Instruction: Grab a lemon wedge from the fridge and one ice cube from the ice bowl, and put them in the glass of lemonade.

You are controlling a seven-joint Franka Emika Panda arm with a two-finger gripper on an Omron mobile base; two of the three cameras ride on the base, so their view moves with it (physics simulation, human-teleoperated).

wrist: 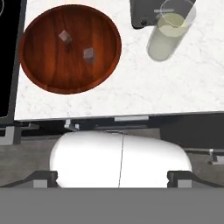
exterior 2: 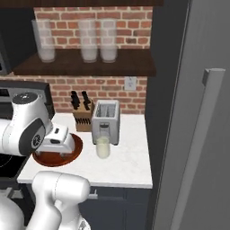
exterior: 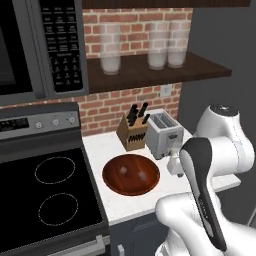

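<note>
1. The gripper (wrist: 112, 177) hangs above the counter's front edge with its jaws wide apart, holding nothing.
2. The ice bowl (wrist: 70, 48) rests on the white counter (wrist: 175, 87); two ice cubes (wrist: 89, 54) lie inside it.
3. The glass of lemonade (wrist: 168, 33) stands just beside the bowl, in front of the toaster (exterior 2: 106, 120).
4. The fridge (exterior 2: 197, 134), well apart from the bowl beyond the glass, is shut.

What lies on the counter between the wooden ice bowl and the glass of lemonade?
Nothing: in the hand view, bare white counter separates the ice bowl from the glass of lemonade.
</note>
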